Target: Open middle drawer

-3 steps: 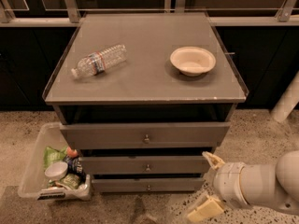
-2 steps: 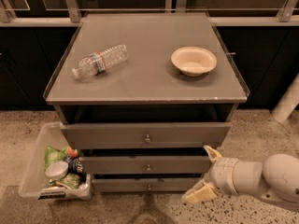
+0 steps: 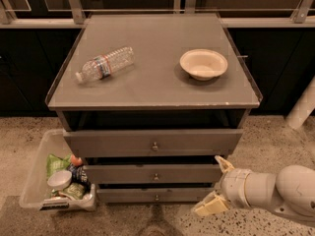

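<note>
A bottle (image 3: 105, 64) lies on its side and a bowl (image 3: 204, 64) stands on the cabinet top (image 3: 152, 90); a bin (image 3: 35, 178) of litter sits at lower left. The gripper (image 3: 216, 185) hangs at the right end of the middle drawer (image 3: 123, 174), fingers spread wide, holding nothing. That flat grey front with its small knob (image 3: 156, 177) sits between the top drawer (image 3: 113, 142) and the bottom drawer (image 3: 128, 195), and looks shut or nearly so.

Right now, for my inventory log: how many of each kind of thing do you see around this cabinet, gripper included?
Drawers: 3 (top drawer, middle drawer, bottom drawer)
Water bottle: 1
Bowl: 1
Plastic bin: 1, on floor
Gripper: 1, open, by the middle drawer's right end
Total: 7
</note>
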Controlling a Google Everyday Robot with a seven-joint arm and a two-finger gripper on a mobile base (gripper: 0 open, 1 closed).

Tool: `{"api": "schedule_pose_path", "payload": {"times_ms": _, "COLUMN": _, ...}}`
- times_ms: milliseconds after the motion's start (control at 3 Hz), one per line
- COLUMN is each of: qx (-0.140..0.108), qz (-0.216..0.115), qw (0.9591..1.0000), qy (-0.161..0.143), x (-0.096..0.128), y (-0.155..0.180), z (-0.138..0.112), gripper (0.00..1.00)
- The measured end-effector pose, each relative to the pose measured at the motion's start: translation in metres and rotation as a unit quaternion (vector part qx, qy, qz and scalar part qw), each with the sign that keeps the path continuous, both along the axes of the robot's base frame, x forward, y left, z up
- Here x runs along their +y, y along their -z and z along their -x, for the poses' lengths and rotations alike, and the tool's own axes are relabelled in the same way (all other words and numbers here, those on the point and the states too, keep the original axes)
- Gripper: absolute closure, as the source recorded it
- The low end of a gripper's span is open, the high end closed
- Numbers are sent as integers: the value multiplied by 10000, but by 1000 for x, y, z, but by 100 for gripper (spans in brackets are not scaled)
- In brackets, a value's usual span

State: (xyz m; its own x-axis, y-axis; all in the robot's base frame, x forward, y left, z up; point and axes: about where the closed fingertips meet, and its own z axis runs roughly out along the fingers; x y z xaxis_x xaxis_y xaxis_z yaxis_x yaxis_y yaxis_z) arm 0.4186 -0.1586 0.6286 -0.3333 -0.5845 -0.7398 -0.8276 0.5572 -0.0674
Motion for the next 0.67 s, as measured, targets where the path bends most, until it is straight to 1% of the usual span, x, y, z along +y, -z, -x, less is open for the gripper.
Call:
{"api": "schedule_pose_path", "payload": {"times_ms": 333, "qx": 50, "qz": -167, "qw": 9997, "qy": 149, "x": 7, "y": 28, "z": 0, "gripper": 0}}
{"api": "schedule_pose_path", "payload": {"times_ms": 667, "qx": 99, "qz": -376, "qw": 9988, "qy": 301, "x": 18, "y": 71, "z": -5, "gripper": 0}}
